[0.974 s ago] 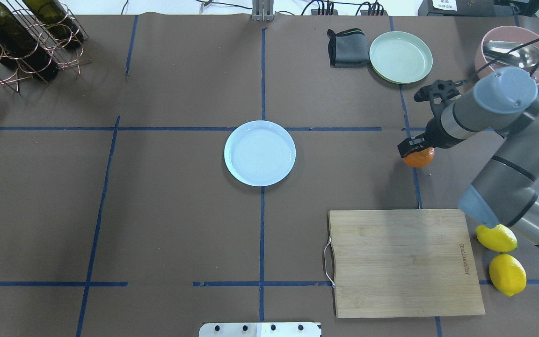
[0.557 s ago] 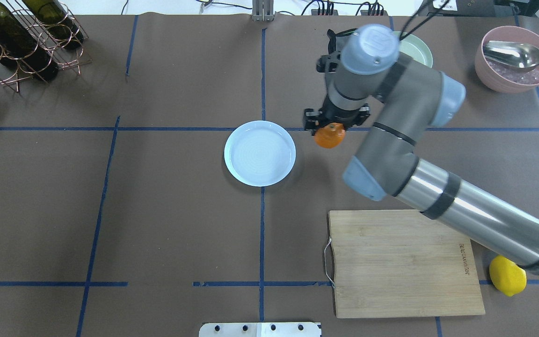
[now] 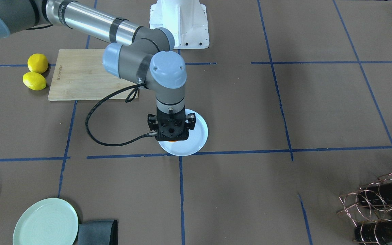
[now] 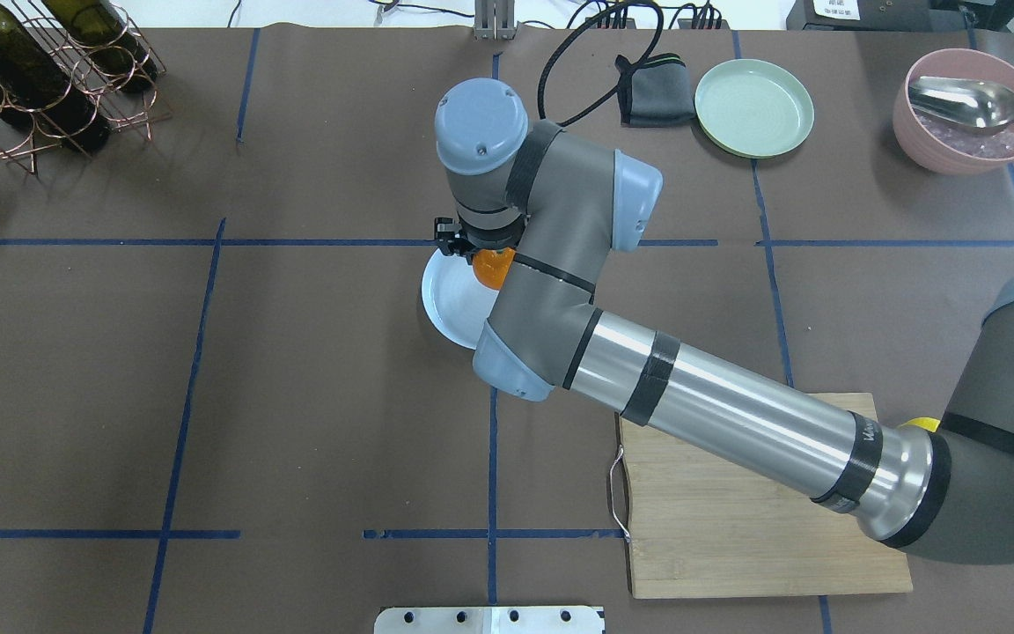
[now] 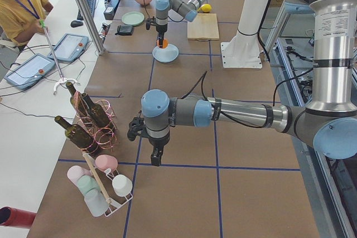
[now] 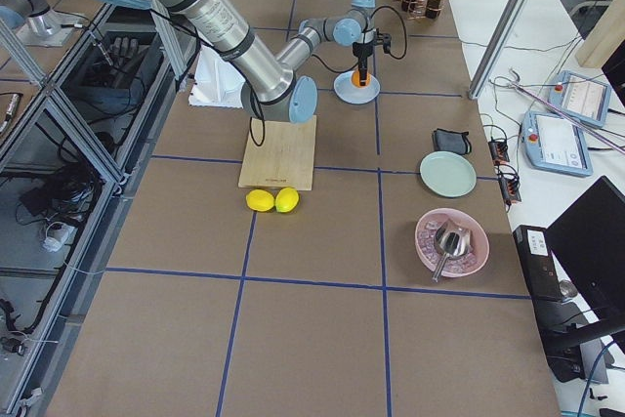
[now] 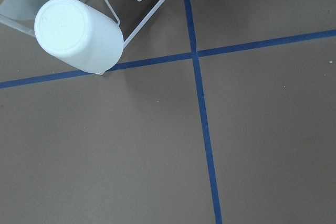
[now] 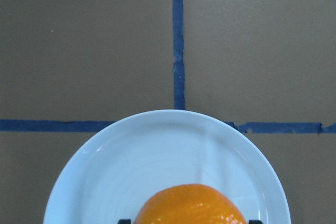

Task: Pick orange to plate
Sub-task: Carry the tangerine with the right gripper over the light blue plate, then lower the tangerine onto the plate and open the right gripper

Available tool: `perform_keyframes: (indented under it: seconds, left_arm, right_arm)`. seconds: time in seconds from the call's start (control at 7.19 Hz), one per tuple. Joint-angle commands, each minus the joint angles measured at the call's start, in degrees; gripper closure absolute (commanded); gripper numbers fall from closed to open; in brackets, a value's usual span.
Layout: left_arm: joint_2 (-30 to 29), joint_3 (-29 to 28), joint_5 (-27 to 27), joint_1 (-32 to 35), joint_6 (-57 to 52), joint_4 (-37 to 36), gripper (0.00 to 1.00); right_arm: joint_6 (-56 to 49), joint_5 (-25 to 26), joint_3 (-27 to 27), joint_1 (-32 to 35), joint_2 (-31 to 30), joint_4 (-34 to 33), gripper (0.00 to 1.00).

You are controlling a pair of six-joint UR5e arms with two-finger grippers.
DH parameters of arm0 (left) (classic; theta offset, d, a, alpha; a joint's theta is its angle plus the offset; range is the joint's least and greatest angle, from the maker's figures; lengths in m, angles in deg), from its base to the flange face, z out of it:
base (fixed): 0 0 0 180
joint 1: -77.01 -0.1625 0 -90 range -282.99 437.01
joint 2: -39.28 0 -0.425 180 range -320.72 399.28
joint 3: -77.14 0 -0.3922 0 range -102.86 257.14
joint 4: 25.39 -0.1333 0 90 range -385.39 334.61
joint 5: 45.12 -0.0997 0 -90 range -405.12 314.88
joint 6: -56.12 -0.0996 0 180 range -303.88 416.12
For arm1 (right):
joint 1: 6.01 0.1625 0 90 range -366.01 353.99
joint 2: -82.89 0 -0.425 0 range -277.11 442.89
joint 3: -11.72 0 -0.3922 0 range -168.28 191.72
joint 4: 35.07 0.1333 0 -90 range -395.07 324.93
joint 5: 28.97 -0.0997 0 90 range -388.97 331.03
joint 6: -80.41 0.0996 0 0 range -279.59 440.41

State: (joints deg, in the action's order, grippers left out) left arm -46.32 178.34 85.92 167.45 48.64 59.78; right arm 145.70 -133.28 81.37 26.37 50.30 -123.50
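Observation:
The orange [image 4: 489, 269] sits between the fingers of my right gripper [image 4: 482, 260], which is shut on it just above the white plate [image 4: 447, 304]. In the right wrist view the orange [image 8: 191, 206] fills the bottom edge over the plate [image 8: 131, 156]. From the front, the gripper [image 3: 171, 137] hides most of the orange [image 3: 172, 141] over the left part of the plate [image 3: 197, 134]. My left gripper [image 5: 155, 159] hangs over bare table far from the plate; I cannot tell whether it is open or shut.
A pale green plate [image 4: 753, 106], a grey cloth [image 4: 653, 90] and a pink bowl with a spoon [image 4: 969, 114] stand at the back right. A cutting board [image 4: 736, 528] and two lemons [image 3: 36, 72] lie near right. A wine rack [image 4: 40, 70] is back left.
My right arm has carried the orange leftward, from the right part of the table to just over the white plate. Nothing else has moved.

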Motion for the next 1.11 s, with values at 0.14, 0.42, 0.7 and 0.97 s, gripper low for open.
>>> perform_keyframes:
  seconds: [0.14, 0.42, 0.7, 0.97]
  left_arm:
    - [0.1, 0.0, 0.0, 0.0, 0.0, 0.0, 0.00]
    - [0.1, 0.1, 0.0, 0.0, -0.1, -0.1, 0.00]
    - [0.1, 0.1, 0.0, 0.0, -0.1, 0.0, 0.00]
    - [0.1, 0.0, 0.0, 0.0, -0.1, -0.1, 0.00]
  right_arm:
    - [0.5, 3.4, -1.6, -2.4, 0.0, 0.2, 0.71]
    - [0.7, 3.4, -1.6, -2.6, 0.1, 0.1, 0.30]
    - [0.7, 3.4, -1.5, -2.6, 0.2, 0.4, 0.00]
    - [-0.9, 2.7, -0.7, -0.4, 0.2, 2.1, 0.00]
